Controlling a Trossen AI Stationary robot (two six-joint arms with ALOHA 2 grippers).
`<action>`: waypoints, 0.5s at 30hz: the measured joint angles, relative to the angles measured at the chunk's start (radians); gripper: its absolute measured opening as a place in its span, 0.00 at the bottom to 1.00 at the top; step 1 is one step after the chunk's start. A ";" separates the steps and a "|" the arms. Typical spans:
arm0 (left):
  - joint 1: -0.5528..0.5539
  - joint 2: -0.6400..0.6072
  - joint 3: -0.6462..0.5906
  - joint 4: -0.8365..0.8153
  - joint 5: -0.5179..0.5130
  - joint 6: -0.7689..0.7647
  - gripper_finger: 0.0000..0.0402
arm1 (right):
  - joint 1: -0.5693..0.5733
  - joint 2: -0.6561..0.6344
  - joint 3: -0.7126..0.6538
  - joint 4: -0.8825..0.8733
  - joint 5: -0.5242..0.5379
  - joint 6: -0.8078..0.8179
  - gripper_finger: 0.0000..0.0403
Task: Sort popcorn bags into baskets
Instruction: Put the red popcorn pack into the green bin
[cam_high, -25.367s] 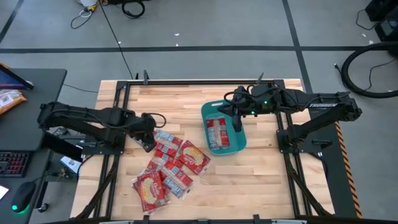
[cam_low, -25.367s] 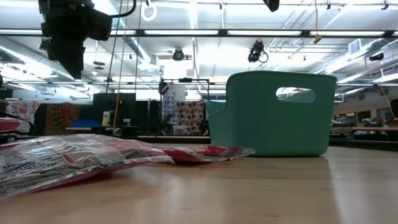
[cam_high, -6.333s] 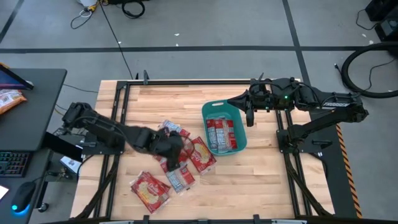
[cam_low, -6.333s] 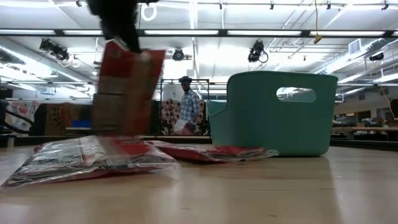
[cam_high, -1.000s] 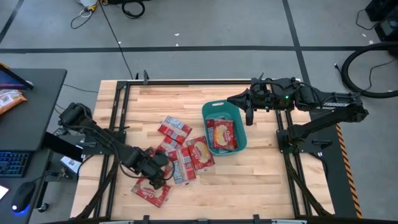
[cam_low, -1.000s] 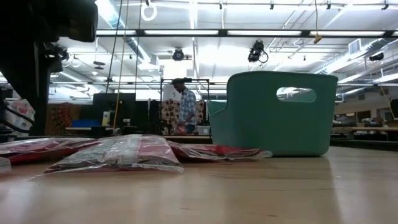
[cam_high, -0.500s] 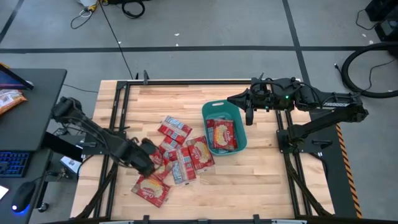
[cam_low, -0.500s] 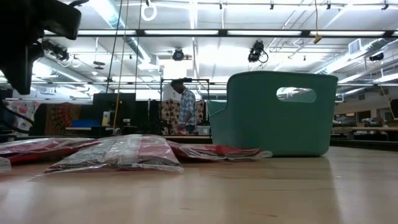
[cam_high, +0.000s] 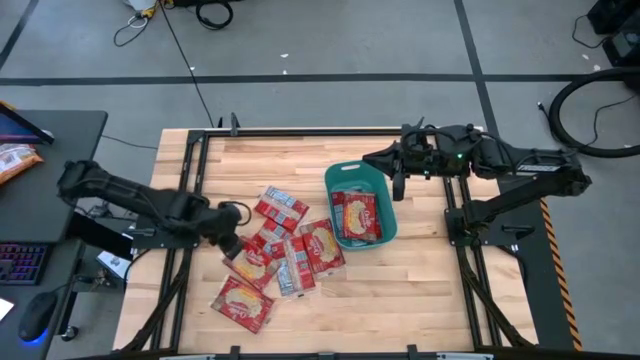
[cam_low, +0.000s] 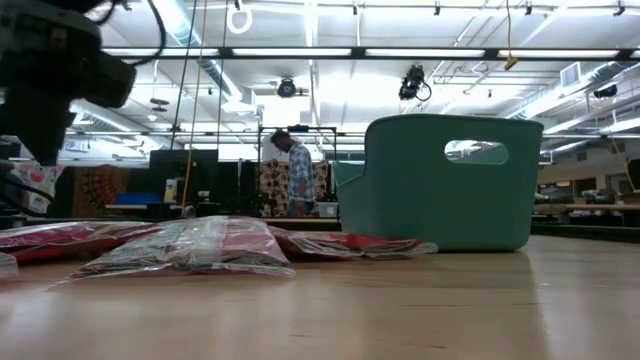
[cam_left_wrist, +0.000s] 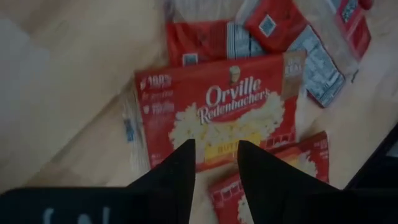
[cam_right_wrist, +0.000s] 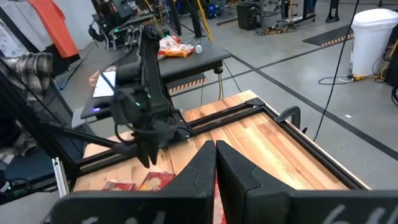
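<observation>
Several red popcorn bags (cam_high: 290, 255) lie flat in a loose pile on the wooden table, left of the teal basket (cam_high: 336, 186); one bag (cam_high: 243, 303) lies apart near the front edge. More bags (cam_high: 356, 216) lie inside the basket. My left gripper (cam_high: 232, 220) hangs open, pointing down, above the pile's left side; in the left wrist view a bag (cam_left_wrist: 217, 109) shows below its gripper (cam_left_wrist: 216, 152), untouched. My right gripper (cam_high: 398, 187) is shut and waits over the basket's far right rim. In the low view the basket (cam_low: 450, 185) stands behind the flat bags (cam_low: 190, 250).
A dark desk with an orange snack bag (cam_high: 15, 160) and a keyboard stands left of the table. Bare wood (cam_high: 420, 290) lies at the near right. A person (cam_low: 295, 170) stands far back in the room in the low view.
My left gripper has drawn back from above the lone bag near the front edge, going toward the table's far edge and a little left, and now hangs over the pile's left side. The bags have shifted since the earlier pictures.
</observation>
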 joint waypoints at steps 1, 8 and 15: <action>0.019 0.006 -0.005 0.016 0.009 0.019 0.31 | 0.001 0.003 0.000 0.002 0.000 0.001 0.04; 0.176 0.087 -0.004 0.101 0.099 0.208 0.41 | 0.003 0.033 0.000 0.010 -0.015 0.027 0.04; 0.327 0.231 -0.004 0.116 0.278 0.443 0.52 | 0.003 0.059 0.000 0.044 -0.018 0.027 0.04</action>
